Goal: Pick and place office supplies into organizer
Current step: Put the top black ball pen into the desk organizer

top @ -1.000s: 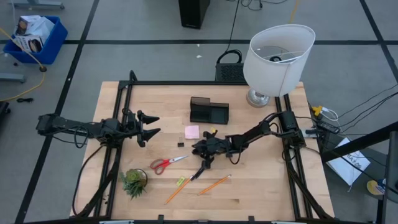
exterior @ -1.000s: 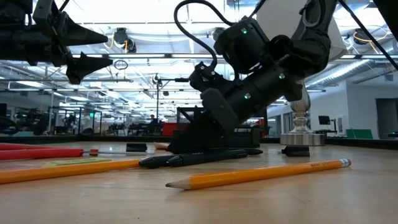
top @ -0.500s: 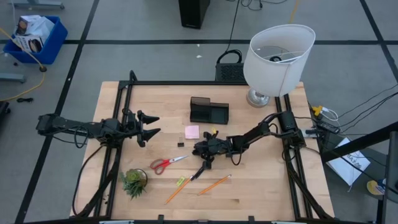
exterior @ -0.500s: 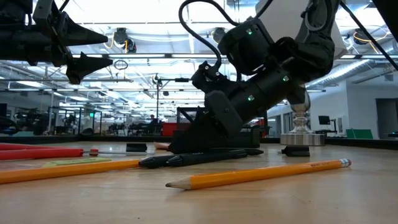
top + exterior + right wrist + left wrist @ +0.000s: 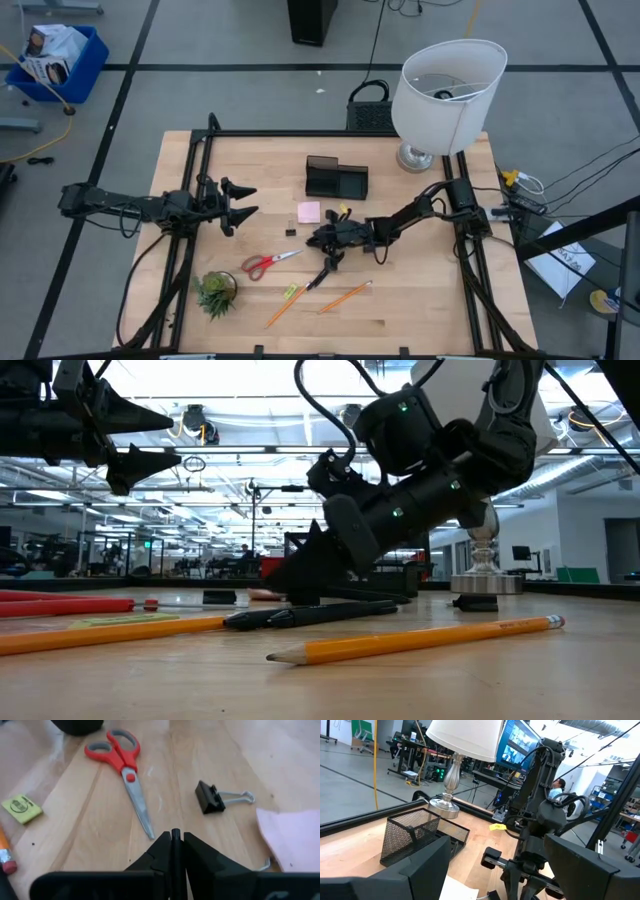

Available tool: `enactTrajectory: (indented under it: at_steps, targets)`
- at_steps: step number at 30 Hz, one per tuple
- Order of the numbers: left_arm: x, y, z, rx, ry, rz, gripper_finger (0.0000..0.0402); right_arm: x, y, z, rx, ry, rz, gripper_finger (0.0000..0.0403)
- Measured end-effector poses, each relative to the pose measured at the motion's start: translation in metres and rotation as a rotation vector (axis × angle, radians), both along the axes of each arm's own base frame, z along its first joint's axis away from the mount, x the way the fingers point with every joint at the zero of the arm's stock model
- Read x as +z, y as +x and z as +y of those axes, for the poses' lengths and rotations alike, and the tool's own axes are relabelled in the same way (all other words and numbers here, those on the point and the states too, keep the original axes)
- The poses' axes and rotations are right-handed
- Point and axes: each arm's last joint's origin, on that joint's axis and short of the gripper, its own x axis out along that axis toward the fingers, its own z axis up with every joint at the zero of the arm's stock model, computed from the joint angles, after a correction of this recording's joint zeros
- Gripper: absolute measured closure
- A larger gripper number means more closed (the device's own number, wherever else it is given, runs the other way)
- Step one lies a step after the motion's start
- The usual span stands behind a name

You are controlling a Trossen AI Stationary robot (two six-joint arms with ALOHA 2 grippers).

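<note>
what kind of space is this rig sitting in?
Most likely a robotics lab or workshop, not an office. The wooden table stands on a grey floor marked with dark tape lines, the low view looks into a large open hall with ceiling lights, and more workstations with monitors stand behind.

Floor (image 5: 250,40): grey, smooth, crossed by dark tape lines in a grid. Blue bin (image 5: 55,60) with boxes sits on the floor well off the table's far left corner. Dark cabinet (image 5: 312,20) stands on the floor beyond the table's far edge. Cables (image 5: 590,165) trail across the floor on the right, near a white sheet (image 5: 560,262).

Low view: wide open hall behind, ceiling (image 5: 250,430) with beams and bright strip lights, rows of workbenches (image 5: 150,565) far back.

Left wrist view: large screens (image 5: 522,742) lit blue, dark desks (image 5: 410,757) with gear, yellow line (image 5: 376,765) hanging down, a seated person (image 5: 555,790) in the distance.
</note>
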Motion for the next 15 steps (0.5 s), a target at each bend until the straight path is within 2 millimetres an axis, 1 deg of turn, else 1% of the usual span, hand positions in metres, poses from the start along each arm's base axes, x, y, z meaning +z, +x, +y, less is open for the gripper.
enactTrajectory:
  at_steps: [8, 15]
  targets:
    - [0.000, 0.000, 0.000, 0.000, 0.000, 0.003, 0.0078, 0.008, 0.004, -0.007, -0.010, -0.012, -0.082, 0.0369]
    - [-0.001, 0.000, 0.000, 0.000, 0.014, 0.014, 0.0078, 0.024, 0.010, -0.025, -0.040, -0.060, -0.249, 0.0367]
